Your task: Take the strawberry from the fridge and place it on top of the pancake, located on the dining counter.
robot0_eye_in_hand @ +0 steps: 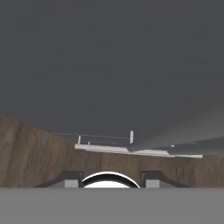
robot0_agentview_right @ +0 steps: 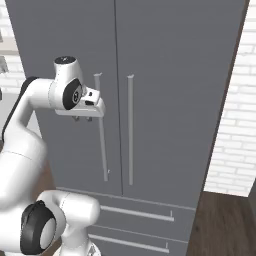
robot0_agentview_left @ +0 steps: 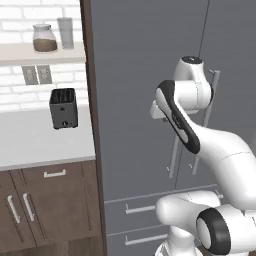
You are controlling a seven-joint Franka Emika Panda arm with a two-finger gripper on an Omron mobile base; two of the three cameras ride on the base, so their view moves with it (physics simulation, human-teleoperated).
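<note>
Against the closed fridge (robot0_agentview_right: 165, 75), the gripper (robot0_agentview_right: 84, 118) hangs just beside the left door's bar handle (robot0_agentview_right: 102, 145), jaw state unclear, its 2 doors hiding any strawberry.

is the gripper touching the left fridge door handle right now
Cannot tell. In the right base view the gripper overlaps the left handle of the fridge, but no contact or gap shows plainly.

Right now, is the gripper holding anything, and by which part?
Nothing: the gripper hangs beside the fridge handle, jaws apart and empty.
</note>
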